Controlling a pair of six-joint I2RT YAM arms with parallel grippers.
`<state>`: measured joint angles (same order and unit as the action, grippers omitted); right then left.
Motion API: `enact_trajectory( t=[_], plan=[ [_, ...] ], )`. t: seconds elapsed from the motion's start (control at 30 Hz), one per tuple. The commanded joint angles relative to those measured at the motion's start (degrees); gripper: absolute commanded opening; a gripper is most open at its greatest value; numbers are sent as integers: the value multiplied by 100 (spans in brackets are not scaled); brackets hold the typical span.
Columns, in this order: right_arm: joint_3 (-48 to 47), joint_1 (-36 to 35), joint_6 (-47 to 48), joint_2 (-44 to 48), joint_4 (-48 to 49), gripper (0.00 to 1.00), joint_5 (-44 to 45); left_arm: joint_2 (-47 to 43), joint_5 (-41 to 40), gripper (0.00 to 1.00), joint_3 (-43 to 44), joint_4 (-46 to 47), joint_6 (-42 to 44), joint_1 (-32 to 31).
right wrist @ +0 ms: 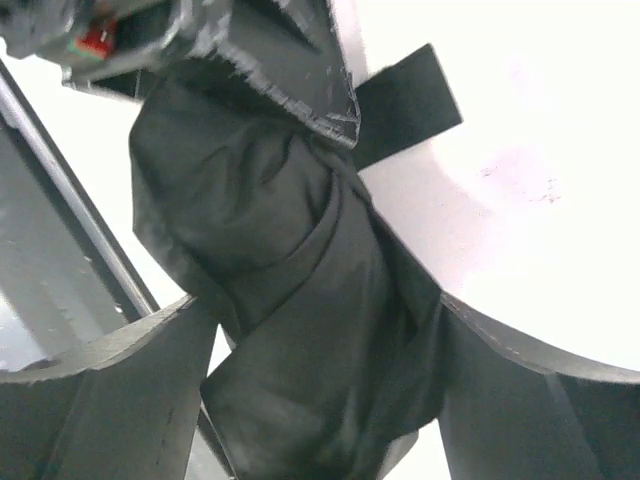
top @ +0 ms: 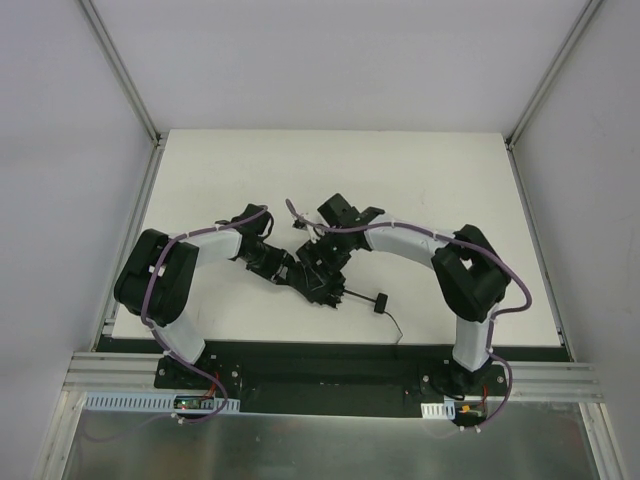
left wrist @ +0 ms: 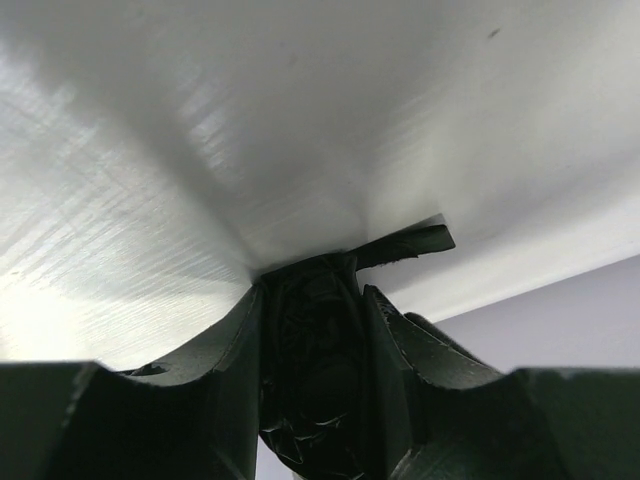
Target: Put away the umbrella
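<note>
The black umbrella (top: 322, 280) lies in a bundle at the middle of the white table (top: 430, 180). Its thin shaft (top: 358, 296) runs right to the small handle (top: 381, 303), which trails a cord. My left gripper (top: 292, 272) comes in from the left, and in the left wrist view it (left wrist: 315, 305) is shut on the umbrella's folded canopy (left wrist: 320, 360), with the strap (left wrist: 405, 243) poking out beyond. My right gripper (top: 326, 262) reaches in from the right. Its jaws (right wrist: 320, 335) stand wide on either side of the canopy (right wrist: 290, 280), and a gap shows on the left.
Both arms arch over the table's centre, and their purple cables (top: 300, 222) loop close together there. The other gripper's finger (right wrist: 285, 60) sits just above the canopy in the right wrist view. A black base plate and metal rail (top: 330, 385) run along the near edge.
</note>
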<state>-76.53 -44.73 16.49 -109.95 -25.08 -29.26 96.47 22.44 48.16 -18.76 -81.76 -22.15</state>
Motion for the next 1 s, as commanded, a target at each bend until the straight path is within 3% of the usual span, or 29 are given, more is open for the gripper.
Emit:
enact_trajectory(
  t=[0.0, 0.17, 0.3, 0.4, 0.43, 0.53, 0.63, 0.73, 0.8, 0.9, 0.97],
  plan=[
    [559, -492, 539, 579, 204, 81, 1334, 30, -336, 0, 26, -725, -7, 9],
    [1000, -879, 443, 730, 618, 81, 1553, 48, -336, 0, 97, -813, -25, 44],
    [1035, -1081, 302, 440, 732, 81, 2720, 39, -310, 0, 97, -848, -60, 53],
    [965, -1134, 223, 203, 934, 74, 3426, -31, -301, 0, 62, -883, -112, 53],
    [930, -1134, 223, 115, 970, 68, 3400, -57, -284, 0, 44, -883, -130, 53],
    [894, -1126, 232, -70, 1040, 28, 3322, -128, -257, 0, 53, -883, -95, 62],
    [1034, -1029, 241, -27, 1145, 0, 3006, -224, -336, 0, 193, -883, 142, 62],
    [1228, -775, 179, 96, 1330, 0, 2199, -312, -292, 1, 351, -866, 414, 88],
    [1368, -590, 144, 237, 1479, 0, 1759, -400, -310, 14, 457, -866, 634, 106],
    [1457, -292, 100, 413, 1541, 0, 1108, -707, -301, 44, 484, -708, 959, 176],
    [1483, -142, 74, 509, 1541, 0, 712, -962, -196, 59, 475, -428, 1213, 263]
  ],
)
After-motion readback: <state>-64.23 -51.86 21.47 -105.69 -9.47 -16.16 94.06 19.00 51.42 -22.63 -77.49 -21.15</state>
